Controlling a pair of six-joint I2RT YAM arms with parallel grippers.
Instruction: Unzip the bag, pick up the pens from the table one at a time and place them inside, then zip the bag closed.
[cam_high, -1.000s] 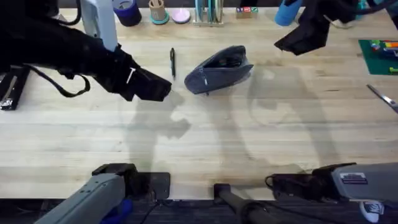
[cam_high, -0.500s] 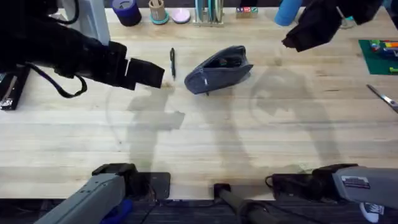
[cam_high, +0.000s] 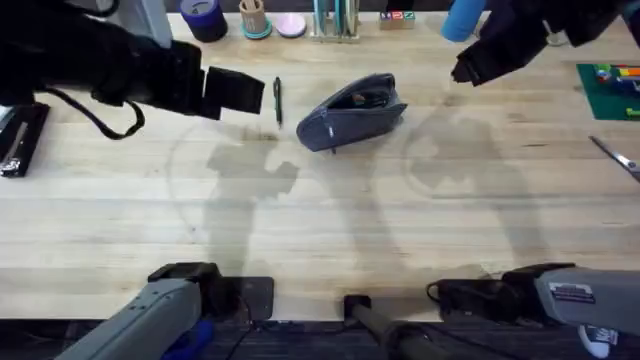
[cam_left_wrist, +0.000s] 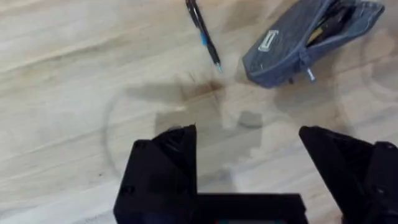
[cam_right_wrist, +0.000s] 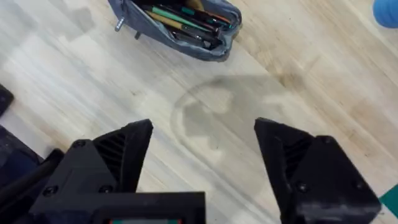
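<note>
The left gripper (cam_left_wrist: 249, 168) hangs above the table (cam_high: 320, 230) with its black fingers (cam_left_wrist: 165, 162) spread wide and nothing between them. In the overhead view it (cam_high: 240, 92) sits just to the left of the black pen (cam_high: 277, 100), not touching it. The pen (cam_left_wrist: 203, 32) lies flat on the wood, a small blue mark partway along its barrel, its tip pointing toward the near edge of the table.

The right gripper (cam_right_wrist: 202, 168) is also wide open and empty, held over bare planks with its shadow on the wood below. Overhead, it (cam_high: 470, 68) is up near the far right of the table, well apart from the pouch.

The grey-blue pouch (cam_high: 352, 112) rests on the table between the two grippers, just right of the pen, lying at a slant. Its zipper is open: the right wrist view shows the pouch (cam_right_wrist: 177, 25) gaping along its top, with several pens inside, green, red and dark ones among them. The metal zipper pull (cam_left_wrist: 309, 74) hangs at the pouch's end nearest the pen
</note>
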